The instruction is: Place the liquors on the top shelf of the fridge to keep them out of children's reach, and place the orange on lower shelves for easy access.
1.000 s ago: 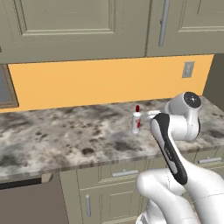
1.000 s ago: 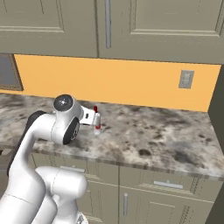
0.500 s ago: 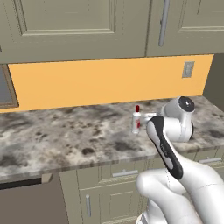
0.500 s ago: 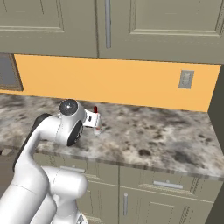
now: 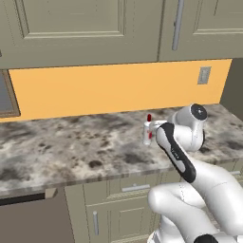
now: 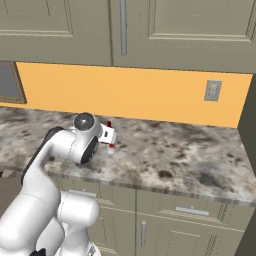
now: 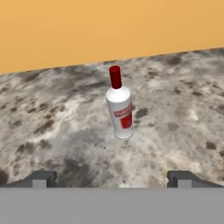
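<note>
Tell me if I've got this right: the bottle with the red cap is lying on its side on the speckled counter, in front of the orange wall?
Not quite. The bottle stands upright on the counter, as the hand view shows; the orange wall is behind it.

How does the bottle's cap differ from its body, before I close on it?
The cap is solid red and narrow, on a thin neck; the liquor bottle body is pale, wider, with a red-printed label. The cap is at the top, the body stands on the counter. Both are upright, untouched; the gripper is open, short of them.
</note>
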